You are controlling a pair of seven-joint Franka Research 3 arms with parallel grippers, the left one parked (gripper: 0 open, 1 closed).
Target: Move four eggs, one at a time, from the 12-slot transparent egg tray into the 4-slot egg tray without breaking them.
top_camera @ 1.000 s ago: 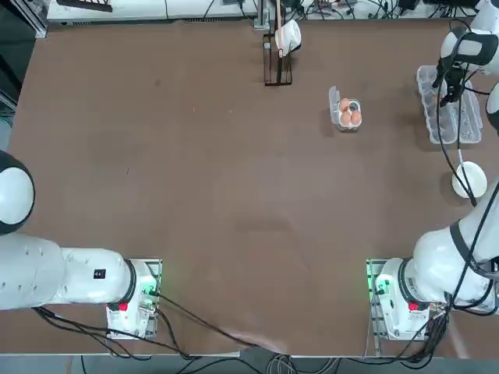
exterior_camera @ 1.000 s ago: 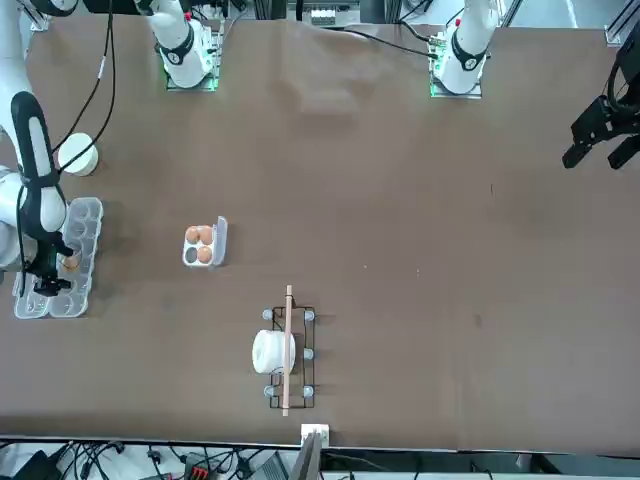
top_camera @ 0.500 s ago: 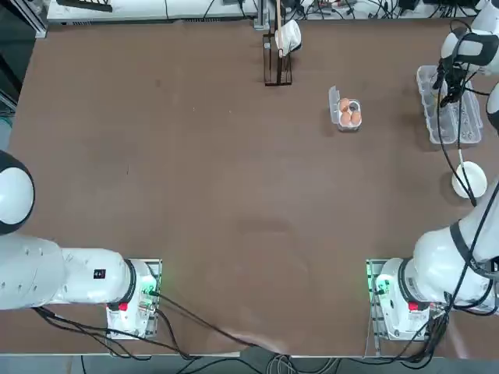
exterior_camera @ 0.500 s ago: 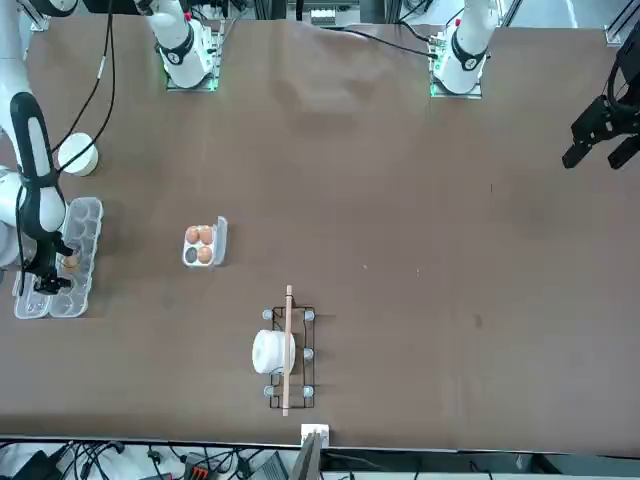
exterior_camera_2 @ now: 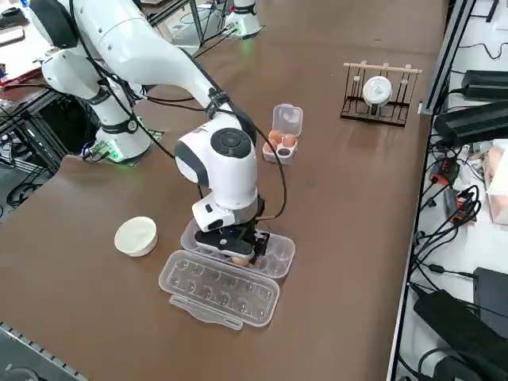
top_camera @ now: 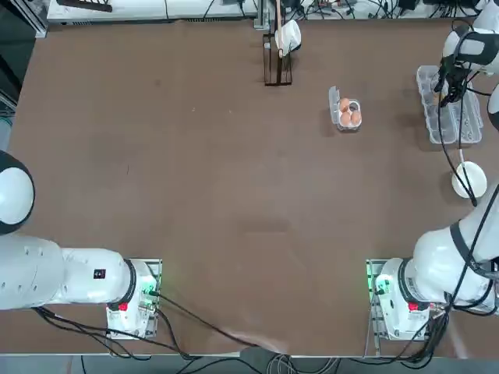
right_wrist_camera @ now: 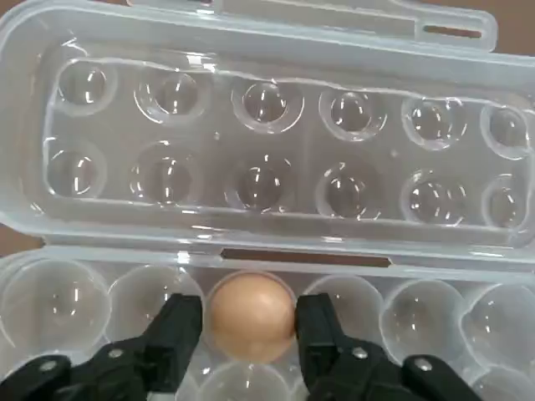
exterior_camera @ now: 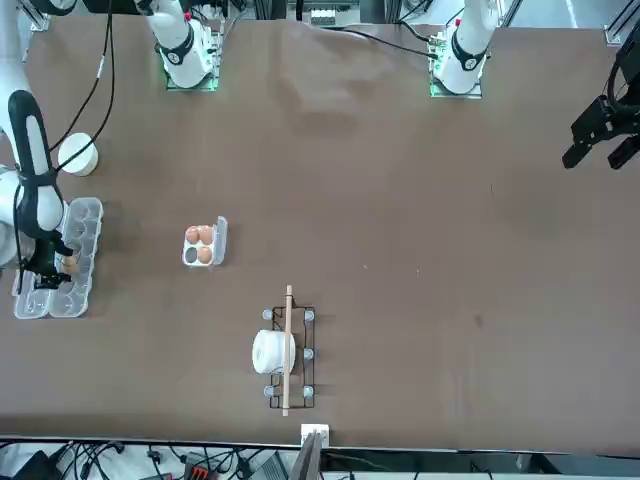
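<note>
Right gripper (right_wrist_camera: 251, 322) clenched on egg (right_wrist_camera: 251, 316), in 12-slot transparent egg tray (right_wrist_camera: 435, 322) cup.

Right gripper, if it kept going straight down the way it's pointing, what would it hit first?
The right gripper would likely meet the egg between its fingers, seated in a cup of the 12-slot transparent egg tray.

We see a broad brown table (top_camera: 234, 195) filling the room's middle. Beyond its far edge run tangled black cables (exterior_camera_2: 444, 206) and dark equipment boxes (exterior_camera_2: 484, 119) on a pale floor. A metal frame (exterior_camera_2: 24, 119) stands at the near side, under even overhead light.
</note>
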